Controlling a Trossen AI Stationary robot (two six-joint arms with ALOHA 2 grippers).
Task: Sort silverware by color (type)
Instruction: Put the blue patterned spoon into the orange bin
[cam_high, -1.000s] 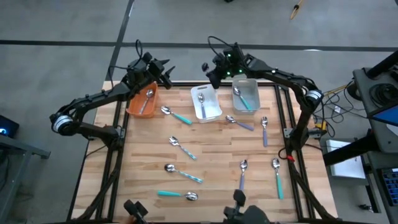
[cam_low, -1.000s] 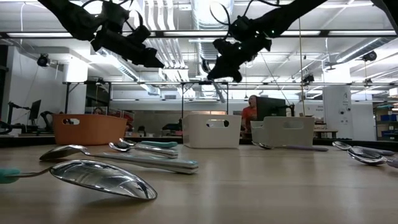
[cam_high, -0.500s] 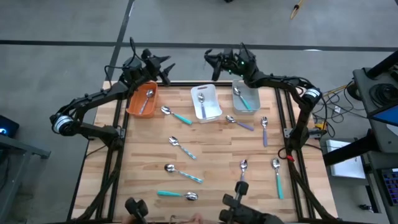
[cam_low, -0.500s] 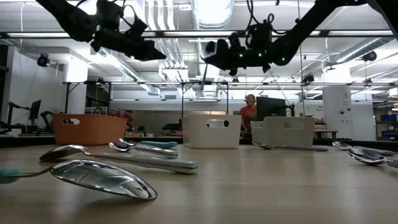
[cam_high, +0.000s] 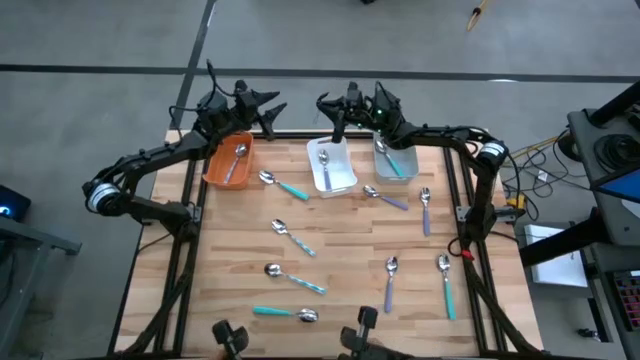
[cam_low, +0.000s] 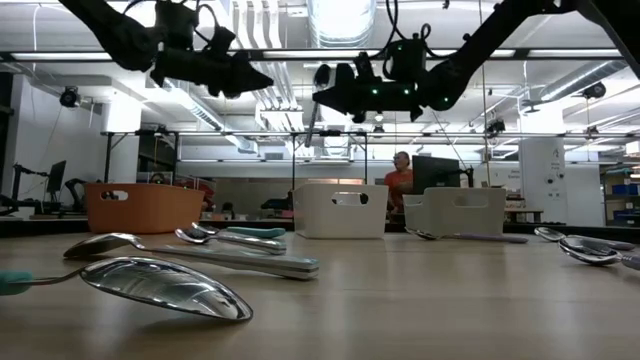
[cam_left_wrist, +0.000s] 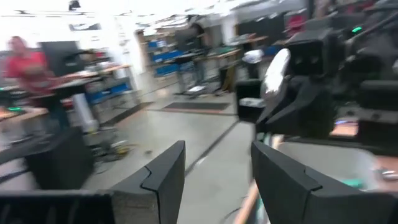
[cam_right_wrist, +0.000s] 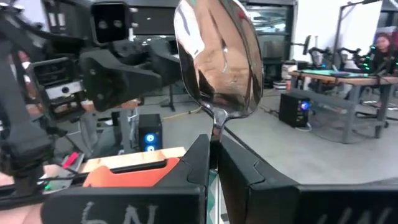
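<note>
My right gripper (cam_high: 330, 108) hangs level above the far edge of the table, over the white bin (cam_high: 331, 165), shut on a metal spoon (cam_low: 320, 80) whose shiny bowl (cam_right_wrist: 217, 56) fills the right wrist view. My left gripper (cam_high: 268, 108) floats over the far end of the orange bin (cam_high: 228, 160), open and holding nothing (cam_left_wrist: 217, 168), its fingers toward the right gripper. Several spoons with teal, purple or striped handles lie on the wooden table (cam_high: 340, 250). Each of the three bins holds a utensil. My right gripper pinches the spoon's thin neck (cam_right_wrist: 216, 127) just under the bowl between its two fingers (cam_right_wrist: 198, 165). The fingers lie level, pointing toward the table's left side, across the spoon. The spoon stands upright, bowl up, its handle (cam_low: 310, 125) hanging below, clear of bins and table.
A grey bin (cam_high: 394, 155) stands right of the white one at the far edge. Loose utensils are scattered over the middle and near half of the table, such as a teal-handled spoon (cam_high: 285, 313). A person (cam_low: 402, 180) sits in the room beyond.
My right gripper has tipped up from pointing down to level and swung toward the table's left, carrying the spoon, which now stands upright with its bowl up. My left gripper has stayed in place and turned from slanting down to level.
</note>
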